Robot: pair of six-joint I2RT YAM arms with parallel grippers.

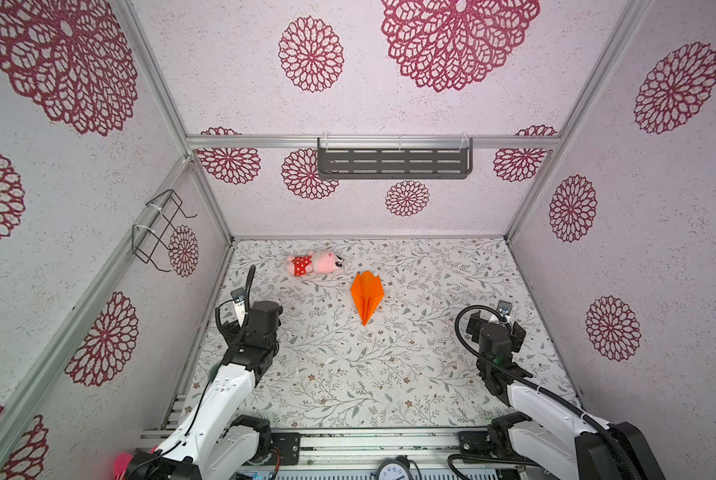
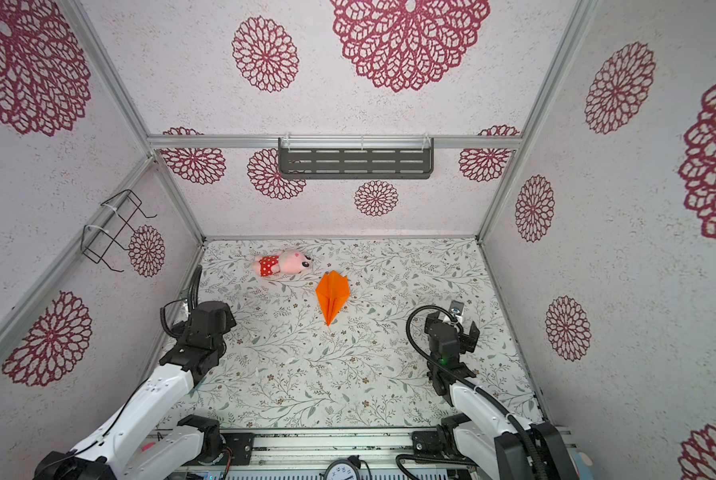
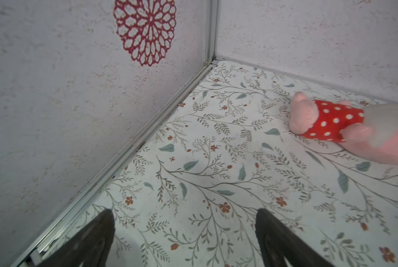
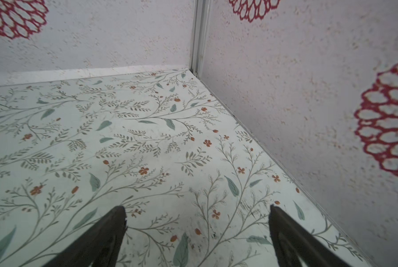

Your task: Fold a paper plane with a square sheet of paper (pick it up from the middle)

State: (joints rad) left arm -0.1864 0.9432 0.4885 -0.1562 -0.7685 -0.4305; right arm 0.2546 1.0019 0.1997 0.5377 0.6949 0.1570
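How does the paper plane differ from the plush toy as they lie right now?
The paper plane is plain orange, flat and sharp-nosed; the plush toy is pink, rounded, in red white-dotted shorts. The plane's nose points toward the near edge of the table; the toy lies crosswise. The toy sits nearer the back wall than the plane. Both rest on the table, apart.

I find hardly any writing on my feeds. Only the clock (image 1: 390, 471) at the near edge, seen in both top views, carries marks: dark numerals round its white face, cut off by the frame and too small for me to read.
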